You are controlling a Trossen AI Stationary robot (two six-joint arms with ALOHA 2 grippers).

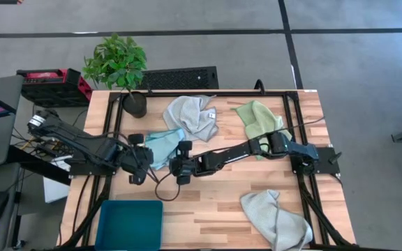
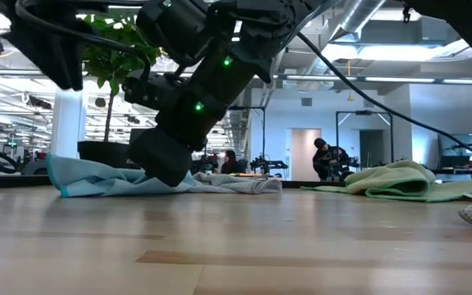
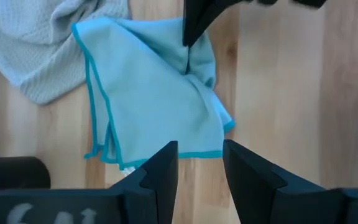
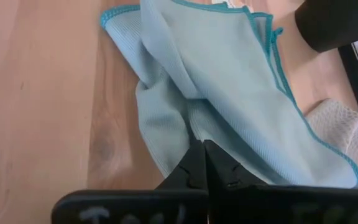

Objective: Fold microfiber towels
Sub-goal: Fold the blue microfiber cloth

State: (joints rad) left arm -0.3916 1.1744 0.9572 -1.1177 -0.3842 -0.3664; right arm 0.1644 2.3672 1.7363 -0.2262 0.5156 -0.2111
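The light blue towel (image 1: pixel 162 143) lies crumpled on the table at centre left, and shows in the low view (image 2: pixel 97 180). My right gripper (image 4: pixel 204 163) reaches in from the right and is shut on it. My left gripper (image 3: pixel 201 163) is part open, well above the towel's left edge (image 3: pixel 166 155). A pale grey towel with a white tag (image 1: pixel 192 115) lies behind, touching the blue one. The light green towel (image 1: pixel 260 118) lies at the far right. The other grey towel (image 1: pixel 274 216) lies at the near right. My right gripper pinches a raised fold (image 4: pixel 194 127) in the right part of the light blue towel between its two shut fingers; the contact also shows in the left wrist view (image 3: pixel 188 62). The fingers slant down from the table's right. The towel stays on the table, slack and rumpled. My left gripper does not touch the towel's edge.
A teal bin (image 1: pixel 130 224) stands at the near left edge. A potted plant (image 1: pixel 132 97) stands at the far left. Bare wood lies between the bin and the near grey towel. People show in the room behind in the low view.
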